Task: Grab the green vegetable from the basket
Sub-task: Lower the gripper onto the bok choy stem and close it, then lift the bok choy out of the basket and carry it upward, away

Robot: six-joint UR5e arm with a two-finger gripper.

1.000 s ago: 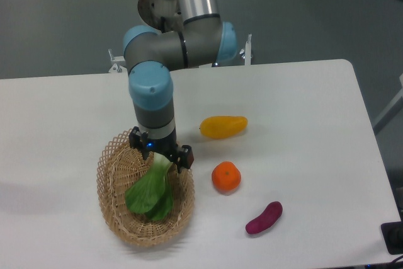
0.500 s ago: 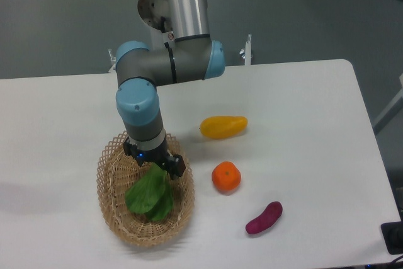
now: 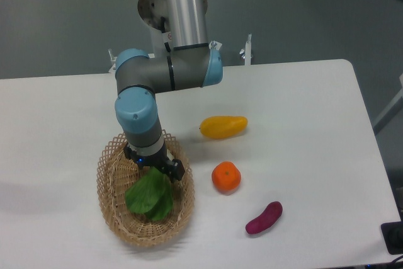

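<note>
At left on white tabletop (image 3: 296, 99): basket (image 3: 113, 218) holding green vegetable (image 3: 150, 197) (leaves flopped on weave) | gripper (image 3: 155, 169) low over its stem end, jaws' state hidden, cannot tell | further right: yellow fruit (image 3: 223, 126), orange (image 3: 226, 177), purple sweet potato (image 3: 264, 218), lying apart

The gripper (image 3: 155, 167) covers the stem end of the green vegetable (image 3: 150, 195), so whether its fingers are closed on it cannot be told; only the leaves show below it. The arm hides part of the basket (image 3: 113, 209) rim behind the gripper. Far to the gripper's lower right, a dark object (image 3: 393, 237) is cut off by the picture's edge.
</note>
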